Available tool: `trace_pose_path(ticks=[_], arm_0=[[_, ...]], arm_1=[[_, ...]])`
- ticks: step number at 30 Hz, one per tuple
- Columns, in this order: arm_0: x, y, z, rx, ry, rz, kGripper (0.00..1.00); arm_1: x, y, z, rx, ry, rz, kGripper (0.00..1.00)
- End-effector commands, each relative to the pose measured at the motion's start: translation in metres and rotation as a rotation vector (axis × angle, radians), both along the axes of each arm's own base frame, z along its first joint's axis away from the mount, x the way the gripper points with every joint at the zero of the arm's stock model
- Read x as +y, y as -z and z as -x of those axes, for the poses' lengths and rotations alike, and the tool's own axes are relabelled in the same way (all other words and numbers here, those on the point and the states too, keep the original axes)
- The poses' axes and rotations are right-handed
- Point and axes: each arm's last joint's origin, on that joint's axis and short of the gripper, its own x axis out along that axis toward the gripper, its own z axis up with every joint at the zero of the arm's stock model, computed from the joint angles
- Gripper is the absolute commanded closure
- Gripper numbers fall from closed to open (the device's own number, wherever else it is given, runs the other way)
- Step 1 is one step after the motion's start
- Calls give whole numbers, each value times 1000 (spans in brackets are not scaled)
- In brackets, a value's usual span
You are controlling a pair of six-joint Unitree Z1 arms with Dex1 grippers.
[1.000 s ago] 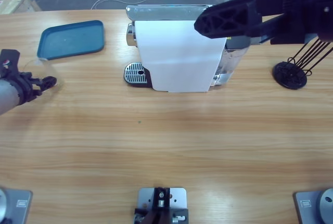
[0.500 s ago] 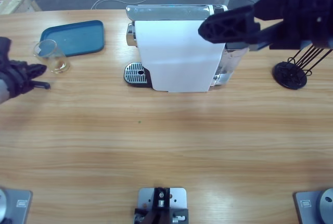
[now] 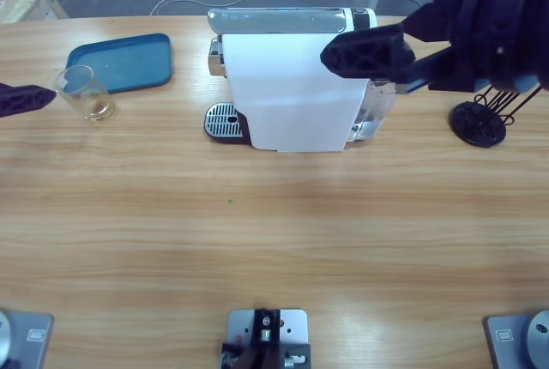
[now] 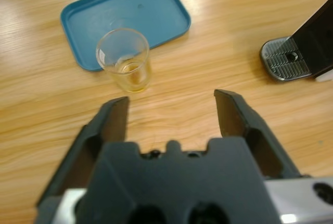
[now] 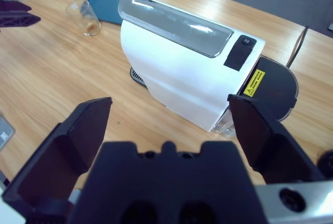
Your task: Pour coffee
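Note:
A small clear glass [image 3: 86, 93] stands upright on the table just off the blue tray's [image 3: 120, 63] near corner. At its bottom lies a little tan-brown coffee [image 4: 131, 73]. My left gripper [image 4: 171, 112] is open and holds nothing, a short way back from the glass [image 4: 125, 60]. In the high view only its tip [image 3: 34, 98] shows, at the left edge. My right gripper [image 5: 169, 114] hangs open above the white coffee machine [image 5: 177, 67], whose drip grate [image 3: 223, 120] is bare. In the high view the right gripper [image 3: 369, 51] covers part of the machine's [image 3: 292, 86] right side.
The blue tray [image 4: 130, 10] has nothing on it. A black wire capsule rack [image 3: 482, 120] stands at the right of the machine. Cables lie on the floor beyond the table's far edge. The drip grate [image 4: 283, 60] shows at the right of the left wrist view.
My left gripper has let go of the glass and drawn back to the left edge. The glass now stands alone by the tray. The right arm has shifted only slightly.

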Motion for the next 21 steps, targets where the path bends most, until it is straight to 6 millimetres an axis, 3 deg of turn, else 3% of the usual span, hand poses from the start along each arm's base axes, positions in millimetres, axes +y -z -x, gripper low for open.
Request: trace_pose_path(ticks=[1,10,14,21], arm_0=[[13,21,-44,61,-85,-57,9],[10,38,-78,107,-89,-64,9],[7,45,-86,112,-17,-53,9],[11,57,-102,113,-42,-55,9]], arm_1=[[-5,27,5,23,11,35,0],[0,54,2,21,18,40,0],[3,67,0,34,25,43,0],[8,78,-3,33,34,43,0]])
